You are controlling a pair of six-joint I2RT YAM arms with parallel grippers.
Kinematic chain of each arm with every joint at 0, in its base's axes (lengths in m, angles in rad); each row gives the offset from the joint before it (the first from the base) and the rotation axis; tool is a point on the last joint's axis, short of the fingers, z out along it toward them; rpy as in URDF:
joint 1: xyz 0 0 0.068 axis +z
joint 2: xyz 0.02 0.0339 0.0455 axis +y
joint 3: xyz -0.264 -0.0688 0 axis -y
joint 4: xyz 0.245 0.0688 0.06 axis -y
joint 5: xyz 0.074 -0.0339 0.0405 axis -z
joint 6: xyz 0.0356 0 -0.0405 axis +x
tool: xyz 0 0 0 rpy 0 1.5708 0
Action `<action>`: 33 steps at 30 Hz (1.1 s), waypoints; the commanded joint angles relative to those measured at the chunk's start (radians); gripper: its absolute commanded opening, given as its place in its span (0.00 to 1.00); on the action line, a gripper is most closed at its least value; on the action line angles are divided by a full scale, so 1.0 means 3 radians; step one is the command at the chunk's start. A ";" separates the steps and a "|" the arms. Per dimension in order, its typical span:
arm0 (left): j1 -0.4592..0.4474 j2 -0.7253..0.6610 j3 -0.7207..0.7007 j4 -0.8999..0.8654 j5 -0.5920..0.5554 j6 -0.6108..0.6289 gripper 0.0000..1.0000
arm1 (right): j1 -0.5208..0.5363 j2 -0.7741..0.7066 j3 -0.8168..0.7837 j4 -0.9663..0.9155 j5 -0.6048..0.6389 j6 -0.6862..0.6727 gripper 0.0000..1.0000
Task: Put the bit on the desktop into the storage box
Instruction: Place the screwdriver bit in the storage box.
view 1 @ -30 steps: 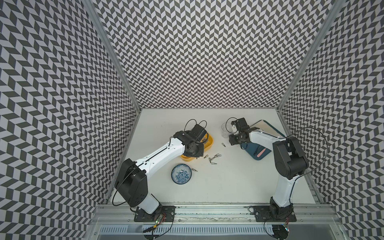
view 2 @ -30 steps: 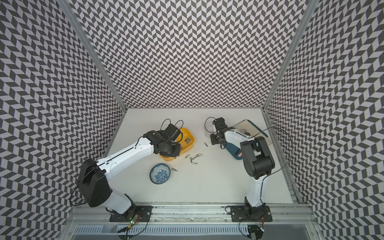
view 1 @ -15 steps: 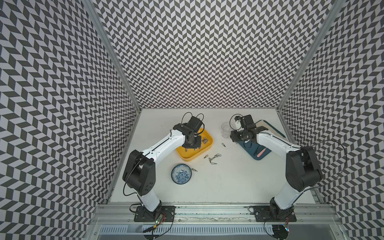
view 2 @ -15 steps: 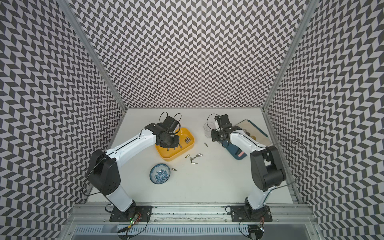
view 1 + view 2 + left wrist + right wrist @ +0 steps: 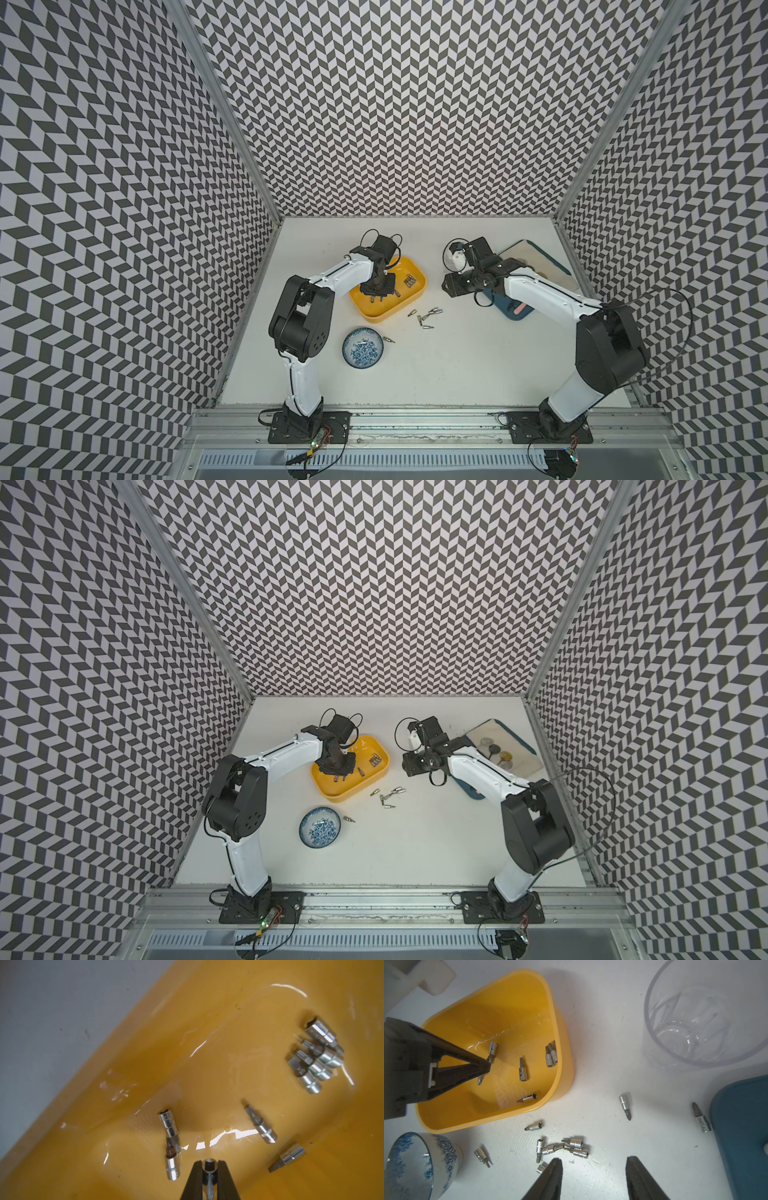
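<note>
The yellow storage box [image 5: 380, 311] stands on the white desktop [image 5: 457, 365], left of middle. My left gripper [image 5: 209, 1164] hangs inside it, just above its floor [image 5: 228, 1022], shut on a small silver bit [image 5: 209, 1162]. In a top view the left gripper [image 5: 379, 291] is over the box's middle. Several bits [image 5: 313, 1055] lie loose in the box. More bits [image 5: 562, 1147] lie in a cluster on the desktop beside the box, with single ones [image 5: 625, 1105] further out. My right gripper [image 5: 593, 1163] is open above that cluster, holding nothing.
A blue-and-white bowl [image 5: 362, 347] sits in front of the box, one bit [image 5: 388, 339] beside it. A dark-blue board [image 5: 515, 309] lies at the right under my right arm. A clear cup [image 5: 695, 1016] stands behind the scattered bits. Patterned walls close three sides.
My left gripper has moved back from the box's front edge to over its middle, still shut on the bit. The right arm has stretched out, its elbow swinging to the front right; its gripper stays open.
</note>
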 commanded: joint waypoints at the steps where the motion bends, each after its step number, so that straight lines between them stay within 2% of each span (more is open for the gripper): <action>1: 0.0042 0.0087 0.0115 0.0120 0.0050 0.0101 0.00 | 0.0002 0.0113 -0.0022 0.0053 0.0074 0.0069 0.53; 16: 0.0063 0.0270 0.0108 0.0173 0.0081 0.0150 0.00 | 0.0027 0.0652 0.0336 0.0071 0.0283 -0.0149 0.50; 24: 0.0063 0.0212 0.0092 0.0166 0.0088 0.0146 0.15 | 0.0027 0.0929 0.0592 0.0013 0.0406 -0.0230 0.49; 33: 0.0062 -0.0086 0.0121 0.0107 0.0083 0.0114 0.32 | 0.0027 0.1112 0.0675 -0.0010 0.0446 -0.0274 0.45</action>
